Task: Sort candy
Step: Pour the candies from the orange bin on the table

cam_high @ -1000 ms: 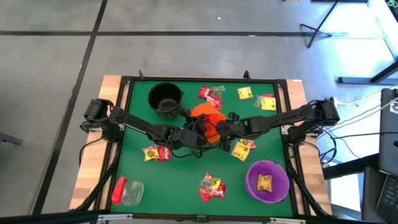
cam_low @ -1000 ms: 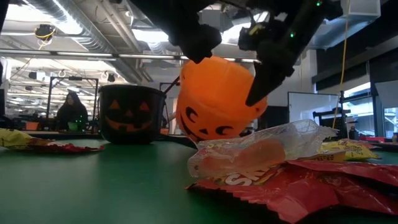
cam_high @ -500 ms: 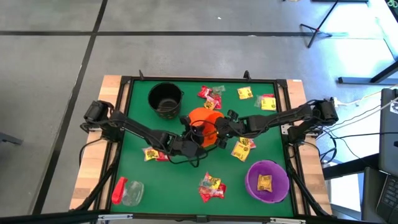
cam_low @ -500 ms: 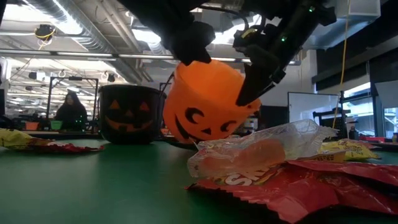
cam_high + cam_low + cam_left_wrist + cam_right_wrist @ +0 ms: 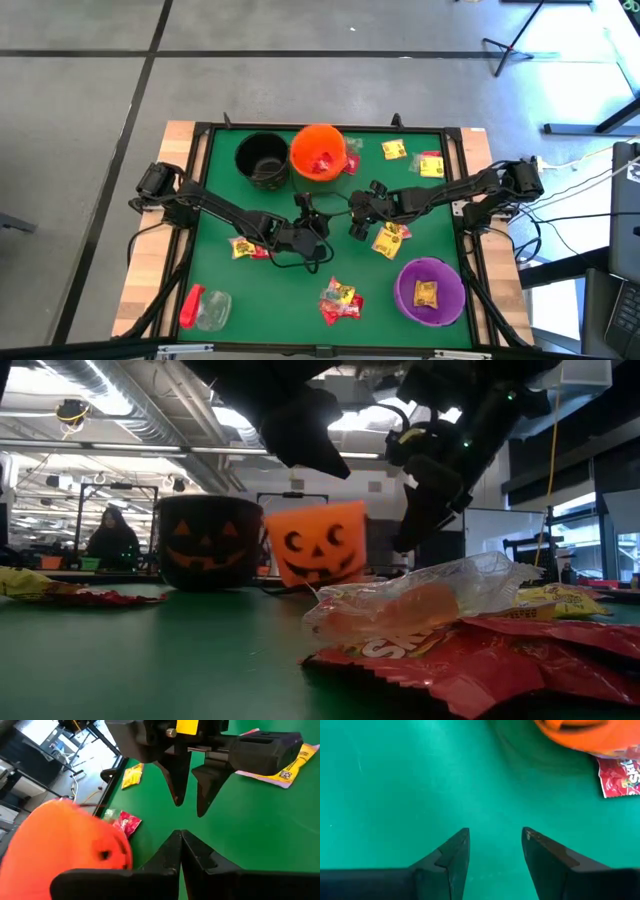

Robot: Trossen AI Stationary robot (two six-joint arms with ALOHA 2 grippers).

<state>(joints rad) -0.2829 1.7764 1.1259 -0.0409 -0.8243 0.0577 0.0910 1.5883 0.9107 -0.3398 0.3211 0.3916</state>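
The orange pumpkin bucket (image 5: 318,152) stands upright on its base by the far edge, beside the black bucket (image 5: 264,158), with red candy inside it. In the low view the orange bucket (image 5: 318,555) and the black bucket (image 5: 208,543) show their faces. Candy packets lie scattered on the table: a red and yellow pair (image 5: 250,247), a pile (image 5: 340,300), and more (image 5: 390,238). My left gripper (image 5: 322,228) hovers mid-table, shut (image 5: 180,840), holding nothing. My right gripper (image 5: 357,222) faces it, open (image 5: 495,837), above bare green cloth.
A purple bucket (image 5: 430,290) with one yellow packet stands at the near right. A clear jar with a red cap (image 5: 205,308) lies at the near left. More packets lie by the far right edge (image 5: 394,150), (image 5: 430,165). Packets (image 5: 450,630) lie close to the low camera.
A second ago the orange bucket hung tilted and lifted between both grippers at mid-table. It has since gone toward the far edge and now stands upright beside the black bucket, with both grippers off it. My left gripper has drawn a little toward the near edge.
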